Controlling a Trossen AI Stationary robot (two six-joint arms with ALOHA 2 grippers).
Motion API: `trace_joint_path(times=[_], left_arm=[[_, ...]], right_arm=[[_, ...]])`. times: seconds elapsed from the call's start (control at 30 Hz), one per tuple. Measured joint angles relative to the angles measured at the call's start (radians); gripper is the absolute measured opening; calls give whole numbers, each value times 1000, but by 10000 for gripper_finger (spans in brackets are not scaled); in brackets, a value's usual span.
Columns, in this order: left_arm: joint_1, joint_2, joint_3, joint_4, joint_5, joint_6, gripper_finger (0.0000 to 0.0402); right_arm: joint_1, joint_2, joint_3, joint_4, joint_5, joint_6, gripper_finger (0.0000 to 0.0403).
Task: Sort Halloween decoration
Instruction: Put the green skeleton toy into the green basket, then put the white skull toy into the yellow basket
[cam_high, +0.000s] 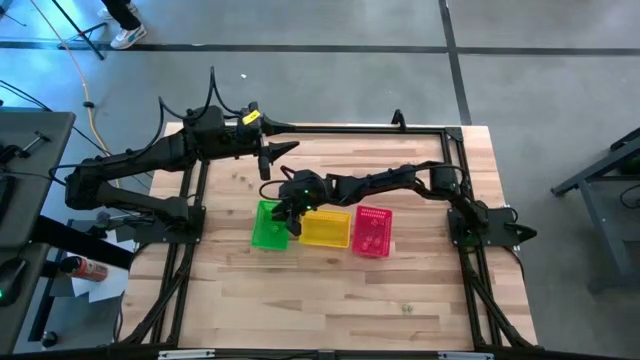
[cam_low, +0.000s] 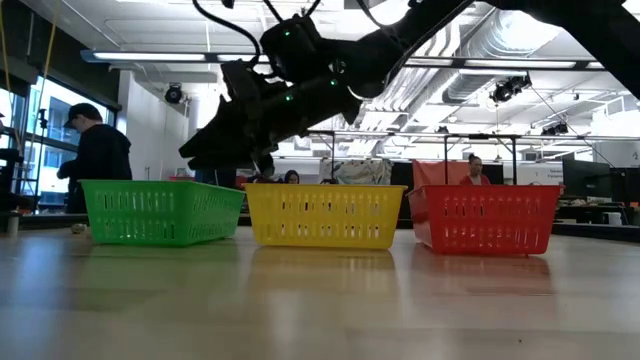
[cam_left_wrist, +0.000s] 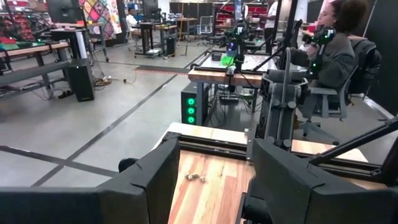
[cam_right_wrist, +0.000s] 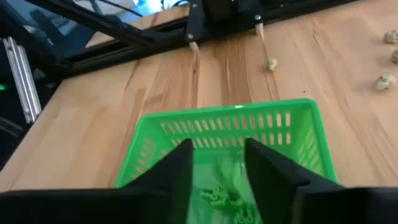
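Surface: light, banded wooden table top (cam_high: 330, 290) bordered by a black metal frame, standing on a grey concrete floor crossed by dark lines.

Left of the high view: left arm, dark and jointed, reaching along the table's upper edge. Left gripper (cam_high: 266, 162) hangs over bare wood at upper centre, fingers set wide, holding nothing. A few pale tiny trinkets (cam_left_wrist: 194, 178) lie on the wood just ahead of it.

Centre: green slotted plastic basket (cam_high: 268, 226), leftmost of a row of three. Right gripper (cam_high: 291, 212) hangs directly above it, fingers partly spread with nothing between them. Small green trinkets (cam_right_wrist: 219, 196) lie on the basket floor, below the gap between the fingers. More pale trinkets (cam_right_wrist: 385, 81) rest on the wood beyond the basket, one small pale trinket (cam_right_wrist: 272, 63) apart from the others.

Next right: yellow slotted plastic basket (cam_high: 326, 228), touching or just beside the green one.

Further right: pink-red slotted plastic basket (cam_high: 373, 231), just beside the yellow.

Room: open workshop hall with exposed ceiling ducts and strip lights; workbenches with equipment; a person in dark clothing (cam_low: 96, 150) at the low view's left; a seated person (cam_left_wrist: 336, 50) at the left wrist view's upper right.
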Motion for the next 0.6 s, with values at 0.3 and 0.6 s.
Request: trace_joint_path(times=[0.3, 0.6], left_arm=[[0, -6, 0, -3, -2, 3, 193], [14, -44, 0, 2, -3, 5, 193]], right_arm=[[-29, -38, 74, -229, -32, -162, 212], [-139, -205, 80, -678, -117, -371, 209]])
